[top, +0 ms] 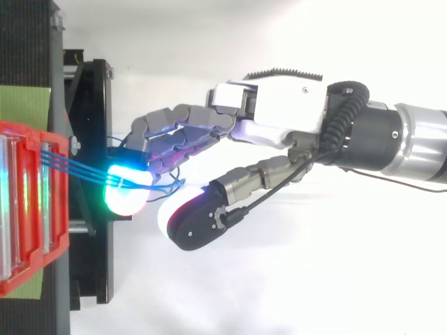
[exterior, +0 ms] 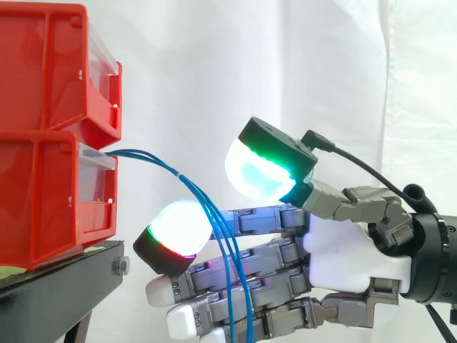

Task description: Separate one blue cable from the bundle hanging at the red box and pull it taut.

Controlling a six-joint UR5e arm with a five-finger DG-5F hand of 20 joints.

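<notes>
- Red bins [exterior: 50, 143] stand stacked in two at the left, on a black stand [exterior: 57, 286].
- From the lower bin's front, blue cables [exterior: 153, 158] leave as a bundle, arc rightward and hang down across the fingers; I cannot tell whether one is parted from the rest.
- From the right, the hand [exterior: 350, 250] reaches in, released: fingers stretched toward the bins, one glowing fingertip [exterior: 178, 225] just beside the cables, thumb [exterior: 260, 171] raised clear above them.
- Behind hangs a white curtain [exterior: 371, 71].
</notes>
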